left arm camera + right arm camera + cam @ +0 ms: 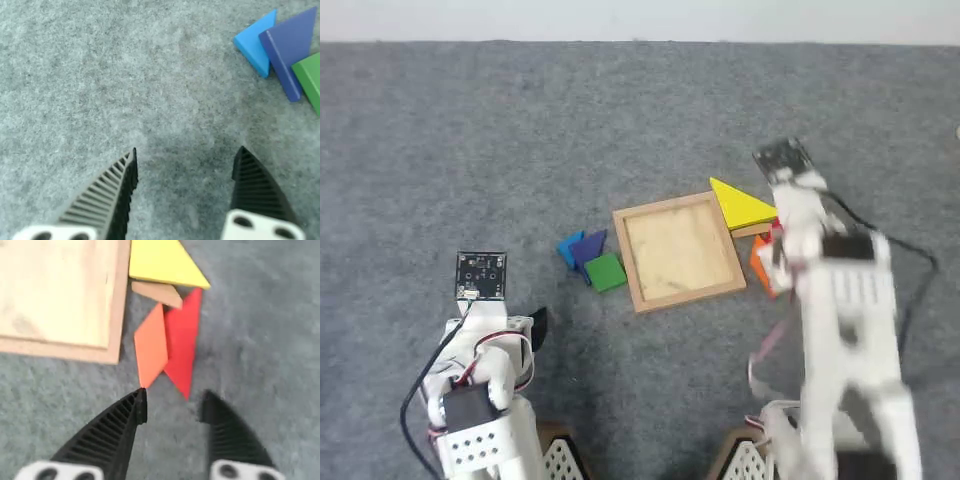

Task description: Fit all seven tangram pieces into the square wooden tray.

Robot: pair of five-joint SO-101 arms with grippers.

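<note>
The square wooden tray [628,254] lies on the grey carpet with nothing inside it. Along its right side lie a yellow triangle [740,204], a tan piece [159,293], an orange parallelogram [151,348] and a red triangle [183,347]. Left of the tray sit a light blue triangle [257,42], a dark blue triangle [290,46] and a green square [605,272]. My right gripper [172,405] hangs open just short of the orange and red pieces. My left gripper [185,160] is open over bare carpet, well short of the blue pieces.
The right arm's white body [845,330] stands over the carpet right of the tray and covers part of the orange piece in the high view. The left arm [480,380] sits near the front left. A pale strip [640,20] borders the far carpet edge.
</note>
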